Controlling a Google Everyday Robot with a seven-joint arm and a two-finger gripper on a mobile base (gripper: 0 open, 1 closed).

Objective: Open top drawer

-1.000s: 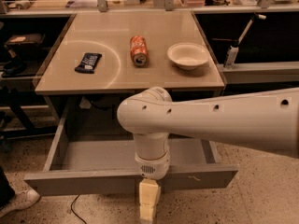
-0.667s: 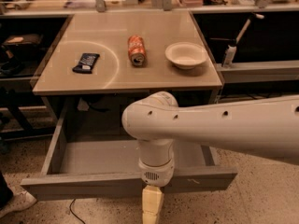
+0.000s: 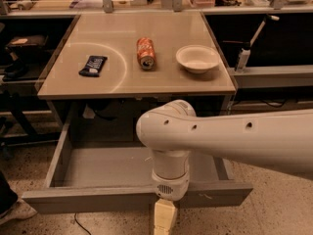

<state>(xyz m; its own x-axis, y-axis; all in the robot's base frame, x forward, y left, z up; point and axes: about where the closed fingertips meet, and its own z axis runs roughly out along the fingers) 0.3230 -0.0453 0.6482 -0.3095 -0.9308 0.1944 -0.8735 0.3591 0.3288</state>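
The top drawer (image 3: 102, 173) is pulled far out from under the table, showing its shallow grey interior. Its flat front (image 3: 73, 199) runs across the bottom of the view, with pale scratch marks (image 3: 208, 196) right of centre. My white arm reaches in from the right. My gripper (image 3: 164, 220) hangs at the bottom centre, just in front of the drawer front, and its lower end is cut off by the frame edge. The other drawers are out of view.
On the beige tabletop (image 3: 161, 77) lie a dark snack packet (image 3: 93, 65), an orange can on its side (image 3: 145, 53) and a white bowl (image 3: 197, 58). Dark shelving stands left and right. A shoe (image 3: 12, 212) shows at lower left on the speckled floor.
The drawer has slid further out toward the camera, and my arm and gripper have moved back with it and slightly to the right.
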